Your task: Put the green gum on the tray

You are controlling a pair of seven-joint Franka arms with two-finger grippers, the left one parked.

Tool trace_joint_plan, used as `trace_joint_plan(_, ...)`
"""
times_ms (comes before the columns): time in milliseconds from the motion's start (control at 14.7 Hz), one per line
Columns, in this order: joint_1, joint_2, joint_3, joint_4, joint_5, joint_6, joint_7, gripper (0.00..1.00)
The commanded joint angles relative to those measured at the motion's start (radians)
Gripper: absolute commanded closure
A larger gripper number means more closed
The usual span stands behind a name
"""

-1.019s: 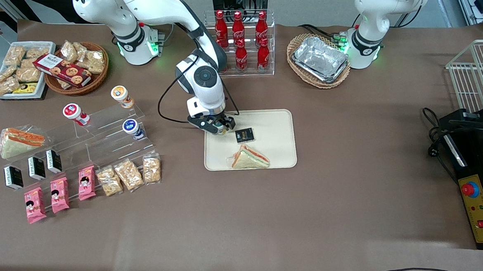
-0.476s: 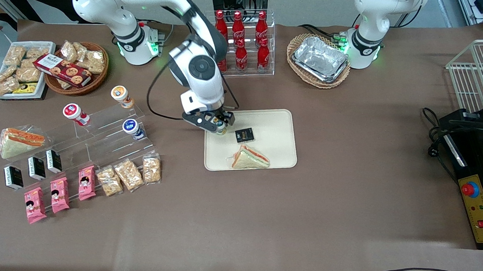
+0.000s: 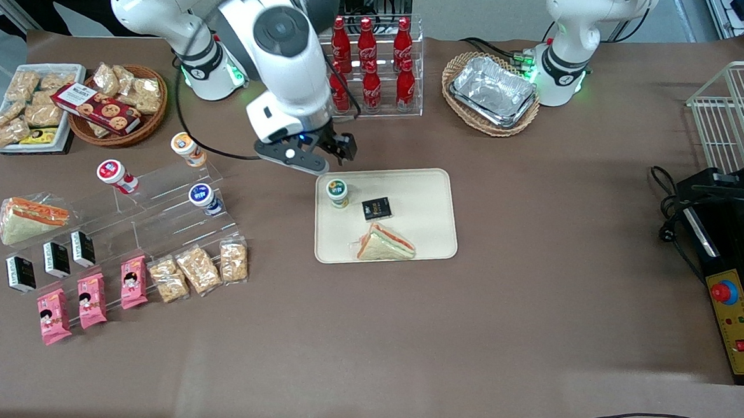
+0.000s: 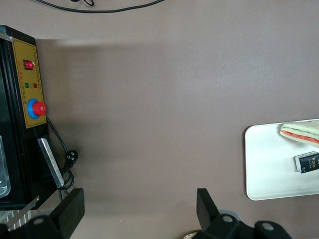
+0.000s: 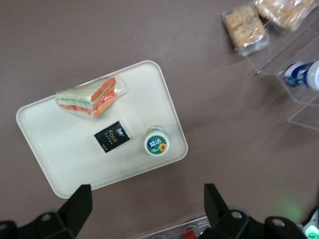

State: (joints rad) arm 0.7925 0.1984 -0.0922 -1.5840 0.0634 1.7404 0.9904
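The green gum (image 3: 337, 191) stands upright on the cream tray (image 3: 423, 199), in the tray's corner toward the working arm's end of the table and away from the front camera. It also shows in the right wrist view (image 5: 157, 142) on the tray (image 5: 75, 164). My gripper (image 3: 319, 154) is open and empty, raised well above the table, farther from the front camera than the gum and apart from it. Both fingertips (image 5: 82, 199) show spread wide.
On the tray lie a black packet (image 3: 376, 208) and a wrapped sandwich (image 3: 385, 243). A rack of red cola bottles (image 3: 370, 62) stands close by the gripper. Orange-lidded (image 3: 185, 146) and blue-lidded (image 3: 202, 196) canisters sit on a clear stepped stand. A basket holds foil trays (image 3: 494, 91).
The gripper rose up from the green gum and away from the front camera. The gum now stands on the tray.
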Motion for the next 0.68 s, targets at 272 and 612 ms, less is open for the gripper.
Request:
trace_joint_plan(272, -0.278, -0.068, 0.012, 0.102, 0.015, -0.205, -0.445, 0.00)
trace_joint_plan(612, -0.485, -0.102, 0.014, 0.055, 0.010, -0.185, -0.761, 0.00)
